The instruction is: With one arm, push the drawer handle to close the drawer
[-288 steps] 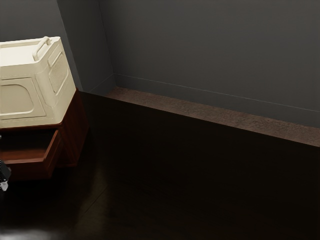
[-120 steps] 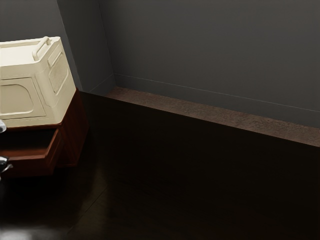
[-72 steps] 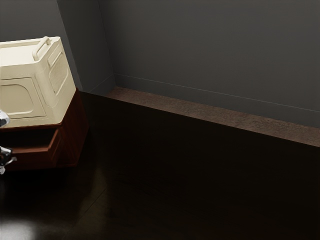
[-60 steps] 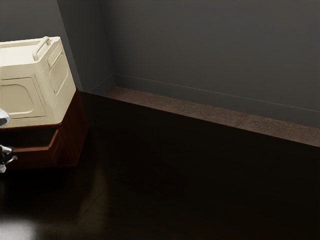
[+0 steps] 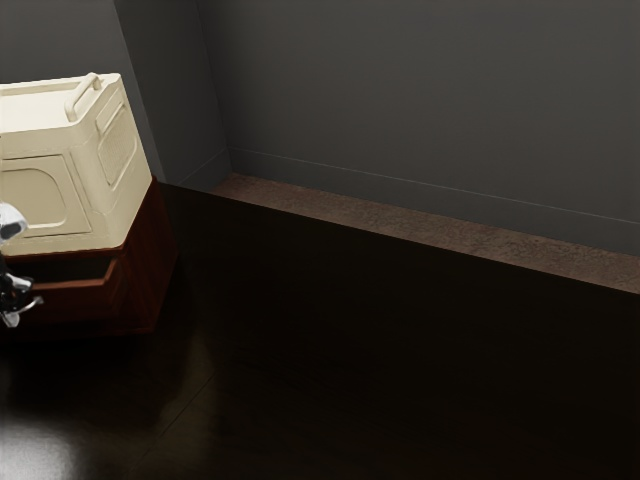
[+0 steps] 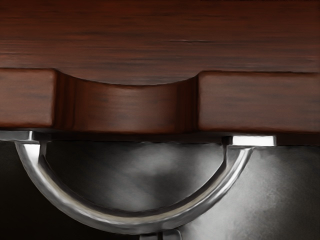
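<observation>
So, gripper (image 5: 14, 297): at the exterior view's left edge, its tips closed together, right at the outer curve of the handle.
Handle (image 5: 36, 301): a silver half-ring on the drawer's front, both ends mounted there.
Drawer (image 5: 75, 302): partly out of the cabinet, a dark opening showing above its front; the front's upper edge has a scooped dip.
Cream box (image 5: 110, 150): upright on top of the cabinet.
Cabinet (image 5: 150, 260): reddish-brown wood, on the table.
Table (image 5: 330, 340): black, glossy.
Wall (image 5: 430, 90): grey, behind the table.
</observation>
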Available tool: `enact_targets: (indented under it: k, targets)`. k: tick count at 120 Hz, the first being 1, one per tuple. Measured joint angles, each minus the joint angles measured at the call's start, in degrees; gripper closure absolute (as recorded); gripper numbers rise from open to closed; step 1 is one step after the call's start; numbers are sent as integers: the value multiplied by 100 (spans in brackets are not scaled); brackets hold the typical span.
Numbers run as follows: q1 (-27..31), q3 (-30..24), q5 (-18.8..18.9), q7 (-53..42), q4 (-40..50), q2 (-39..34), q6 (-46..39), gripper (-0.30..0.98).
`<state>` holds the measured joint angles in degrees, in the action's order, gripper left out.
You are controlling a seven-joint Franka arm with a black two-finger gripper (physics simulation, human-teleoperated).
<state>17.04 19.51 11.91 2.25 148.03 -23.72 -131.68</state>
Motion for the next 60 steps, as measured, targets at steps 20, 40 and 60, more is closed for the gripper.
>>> enact_targets:
  k: [20,40,60]
  targets:
    - [-18,0,-35,6,-206,267,-59,79]
    - [-35,0,-129,4,-469,564,-147,78]
    - [-92,7,-205,2,-695,826,-186,78]
